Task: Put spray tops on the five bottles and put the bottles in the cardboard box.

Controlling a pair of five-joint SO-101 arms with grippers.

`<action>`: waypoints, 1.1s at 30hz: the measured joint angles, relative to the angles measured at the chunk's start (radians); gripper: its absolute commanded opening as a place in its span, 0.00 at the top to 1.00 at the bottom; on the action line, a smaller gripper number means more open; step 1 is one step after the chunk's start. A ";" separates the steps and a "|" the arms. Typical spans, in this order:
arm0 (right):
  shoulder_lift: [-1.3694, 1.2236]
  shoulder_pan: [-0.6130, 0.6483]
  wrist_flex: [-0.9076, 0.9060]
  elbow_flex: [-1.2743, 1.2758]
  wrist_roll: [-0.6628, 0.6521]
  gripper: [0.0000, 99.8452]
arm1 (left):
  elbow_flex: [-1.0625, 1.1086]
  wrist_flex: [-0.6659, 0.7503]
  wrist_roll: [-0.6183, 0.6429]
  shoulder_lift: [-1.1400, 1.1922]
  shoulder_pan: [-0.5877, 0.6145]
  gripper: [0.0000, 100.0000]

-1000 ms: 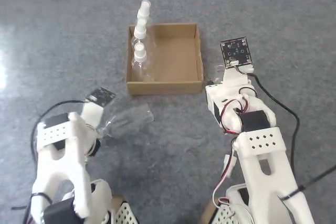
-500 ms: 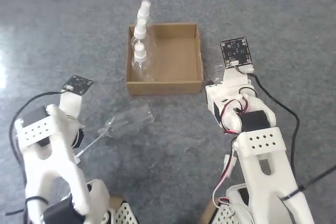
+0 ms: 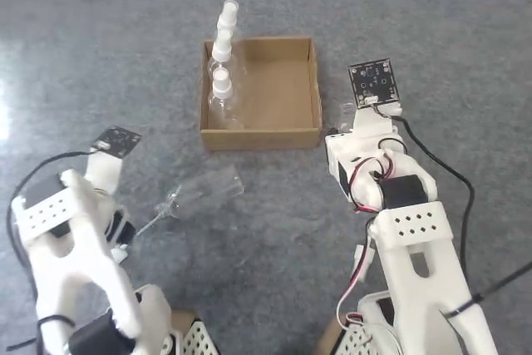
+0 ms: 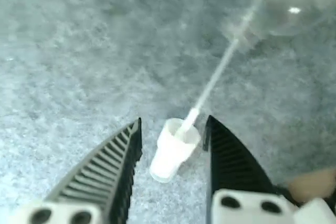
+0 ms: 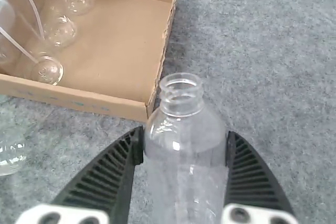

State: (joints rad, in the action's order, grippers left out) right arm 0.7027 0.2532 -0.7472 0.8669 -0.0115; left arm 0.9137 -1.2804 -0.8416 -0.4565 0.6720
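At 8 o'clock on the tabletop (image 3: 83, 56), the left claw (image 4: 173, 124) stood with its jaws apart, one on either side of a loose spray top (image 4: 173, 156), apparently not pinching it. Its thin tube (image 4: 220, 66) ran from the white head, between 1 and 2 o'clock, to the neck of a lying bottle (image 3: 208, 187); whether the tip was inside the mouth could not be told. That bottle's long axis lay flat, neck toward 8 o'clock and base toward 2 o'clock.

Just off the 4 o'clock corner of the cardboard box (image 3: 259, 137), the right claw (image 5: 184, 135) was clamped on an open bottle (image 5: 185, 119), upright with its mouth up. Three capped bottles (image 3: 221, 89) stood along the box's 9 o'clock wall.

Handling, as judged: both clear bottles looked empty, light, thin-walled and smooth, so the lying one would probably roll or skid if nudged. The spray top looked light, with a stiff head and a slender, bendable tube. The head or collar seemed the sound place to grip, not the tube.
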 measured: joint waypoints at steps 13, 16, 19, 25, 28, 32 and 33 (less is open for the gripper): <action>0.000 0.000 0.000 0.000 0.000 0.83 | 0.206 0.209 -0.002 0.000 0.003 0.92; 0.000 0.000 0.000 0.000 0.000 0.83 | 0.232 0.236 -0.002 0.000 0.002 0.99; 0.000 0.000 0.000 0.000 0.000 0.83 | 0.235 0.244 -0.005 0.000 0.003 0.99; 0.000 0.000 0.000 0.000 -0.003 0.83 | 0.235 0.245 -0.006 0.000 0.044 0.99; 0.000 0.000 0.000 0.000 -0.003 0.83 | 0.221 0.245 -0.006 0.000 0.078 0.99; 0.000 0.000 0.000 0.000 -0.003 0.83 | 0.158 0.221 -0.006 0.000 0.126 0.99; 0.000 0.000 0.000 0.000 -0.003 0.83 | 0.141 0.204 -0.006 0.000 0.137 0.99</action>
State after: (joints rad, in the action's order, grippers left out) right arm 0.7027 0.2532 -0.7472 0.8669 -0.0146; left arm 1.0549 -1.0764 -0.8477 -0.4565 0.8086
